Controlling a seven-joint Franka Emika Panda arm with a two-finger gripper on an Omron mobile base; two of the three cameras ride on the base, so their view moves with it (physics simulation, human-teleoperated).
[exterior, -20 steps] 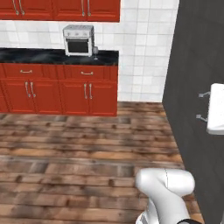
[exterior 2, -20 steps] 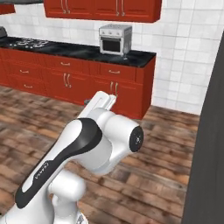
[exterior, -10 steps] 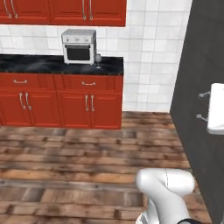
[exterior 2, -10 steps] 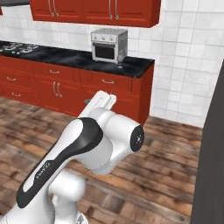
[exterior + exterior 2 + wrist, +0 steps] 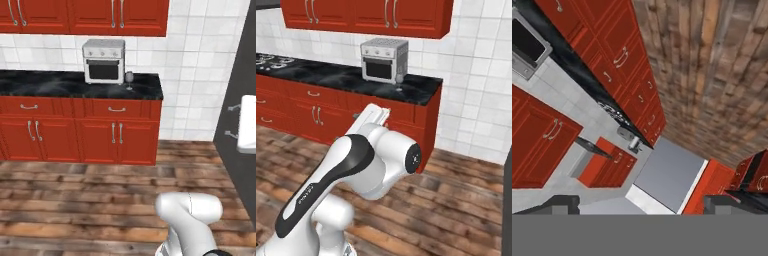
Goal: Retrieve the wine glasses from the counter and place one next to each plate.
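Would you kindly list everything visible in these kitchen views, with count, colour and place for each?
wine glass: one seen, clear, on the counter just right of the toaster oven
toaster oven: one, silver with dark door, on the counter against the wall
counter: one, black white-veined marble, over the lower cabinets
lower cabinets: one run, red with silver handles, under the counter
upper cabinets: one run, red, on the wall above the toaster oven
stovetop: one, silver burners, far left of the counter in the right base view
wall tiles: white, behind and right of the counter
floor: brown wood planks
arm: one, white with dark joints, in the foreground
gripper: one, dark fingertips, open and empty
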